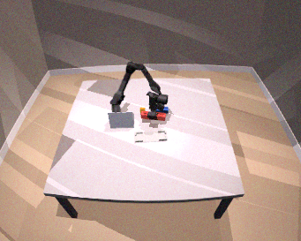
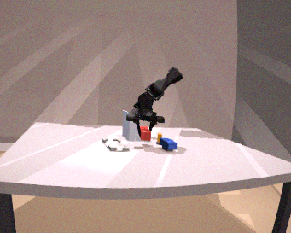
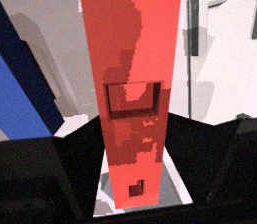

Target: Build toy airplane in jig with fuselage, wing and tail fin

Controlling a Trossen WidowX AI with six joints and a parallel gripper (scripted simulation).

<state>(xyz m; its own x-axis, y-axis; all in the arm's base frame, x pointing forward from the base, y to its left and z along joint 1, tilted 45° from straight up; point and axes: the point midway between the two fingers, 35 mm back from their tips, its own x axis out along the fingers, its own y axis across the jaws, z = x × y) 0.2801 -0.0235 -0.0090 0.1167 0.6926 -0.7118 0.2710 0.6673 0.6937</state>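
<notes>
With its two sockets left facing up for the wing and fin, the red fuselage (image 1: 146,115) (image 2: 145,134) (image 3: 136,140) is clamped across its sides by the tool (image 1: 153,115) (image 2: 146,136) (image 3: 135,131), presumably for lowering flat into the cradle (image 1: 151,139) (image 2: 118,148).

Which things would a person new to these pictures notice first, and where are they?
Most likely the bright red block, gripped in the black pincer and filling the middle of the wrist view. Next is the dark bent arm over the pale table. The blue block stands out too, beside the small yellow piece in the exterior view.
</notes>
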